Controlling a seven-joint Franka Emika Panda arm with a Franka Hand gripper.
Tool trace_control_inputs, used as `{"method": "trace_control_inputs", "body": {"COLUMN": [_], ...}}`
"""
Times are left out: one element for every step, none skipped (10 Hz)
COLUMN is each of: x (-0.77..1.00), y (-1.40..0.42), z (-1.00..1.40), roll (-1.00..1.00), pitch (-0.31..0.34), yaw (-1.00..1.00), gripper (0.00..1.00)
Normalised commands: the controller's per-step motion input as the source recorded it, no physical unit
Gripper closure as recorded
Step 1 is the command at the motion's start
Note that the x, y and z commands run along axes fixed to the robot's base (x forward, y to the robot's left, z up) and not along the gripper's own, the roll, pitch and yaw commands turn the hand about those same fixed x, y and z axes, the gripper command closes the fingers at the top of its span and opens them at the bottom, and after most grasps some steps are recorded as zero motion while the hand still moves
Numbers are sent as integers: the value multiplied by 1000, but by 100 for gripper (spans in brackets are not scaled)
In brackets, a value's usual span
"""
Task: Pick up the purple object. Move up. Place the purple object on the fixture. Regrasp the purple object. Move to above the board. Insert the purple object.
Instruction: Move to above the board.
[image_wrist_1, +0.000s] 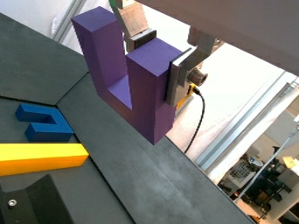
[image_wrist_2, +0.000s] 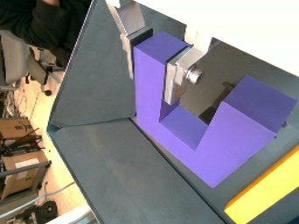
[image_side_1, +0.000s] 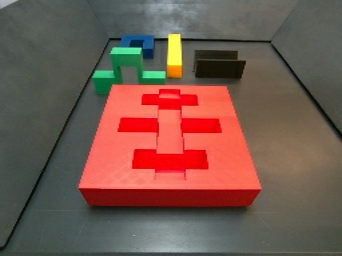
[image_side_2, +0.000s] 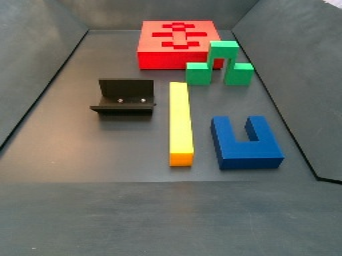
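My gripper (image_wrist_1: 162, 54) is shut on one prong of the purple object (image_wrist_1: 107, 61), a U-shaped block that hangs prongs-up above the dark floor. Both wrist views show it, and the silver fingers (image_wrist_2: 177, 77) press the prong's two sides, with the gripper (image_wrist_2: 155, 57) around it. The purple object (image_wrist_2: 205, 131) has its other prong free. Neither the gripper nor the purple object shows in the side views. The fixture (image_side_1: 219, 66) stands on the floor beside the yellow bar and shows in both side views (image_side_2: 123, 98). The red board (image_side_1: 167, 140) lies flat with its recesses empty (image_side_2: 181, 45).
A blue U-block (image_side_2: 245, 140) and a yellow bar (image_side_2: 179, 120) lie below me; both show in a wrist view (image_wrist_1: 41, 122), (image_wrist_1: 41, 157). A green block (image_side_2: 221, 62) stands next to the board. Dark walls (image_side_1: 301, 60) enclose the floor.
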Motion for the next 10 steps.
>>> {"method": "trace_control_inputs", "body": {"x": [-1308,-1347,-1400,-1400,-1400,-1400,-964,-453,-224,-133], "y": [-1400,-1400,-1379,-1306,-1313,-1285,-862,-356,-177,-101], "z": [285,283,287,247,258,260,164,66,29,29], "roll": [-1000,-1000,-1000,-1000,-1000,-1000,-1000,-1000,-1000,-1000], "pitch": [58,46,27,18,29,35,39,48,65,56], "yaw": [-154,-147,-142,-134,-132,-130,-123,-118,-111,-102], "gripper": [100,100,100,100,100,100,100,100,100,100]}}
